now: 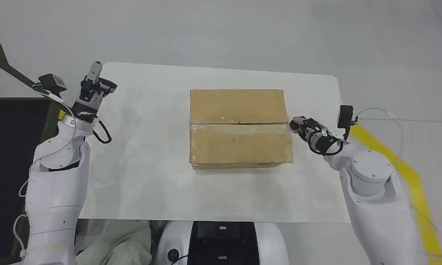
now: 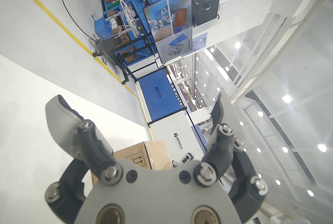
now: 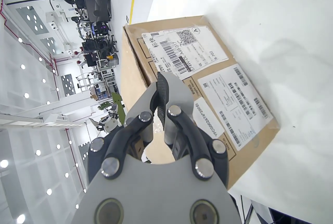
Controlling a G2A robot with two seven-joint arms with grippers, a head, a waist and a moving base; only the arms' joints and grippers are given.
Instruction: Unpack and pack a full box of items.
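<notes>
One closed box (image 1: 239, 128) lies just beside the clenched right fingers (image 3: 178, 91), far from spread left fingers (image 2: 61, 115).

I have my left gripper (image 2: 140, 105) well off the left end of the box (image 1: 238, 127), fingers spread wide, elbow bent. My right gripper (image 3: 161, 84) sits just beside its right end, fingers pressed together.

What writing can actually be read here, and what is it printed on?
"A", circled: upper label on the box.
"YFCG002676*200" and an unclear last character: narrow sticker.
Lower label: barcodes, print too small.
Box side in the left wrist view: arrow marks, no words.
Blue panel behind: a brand name only.
</notes>
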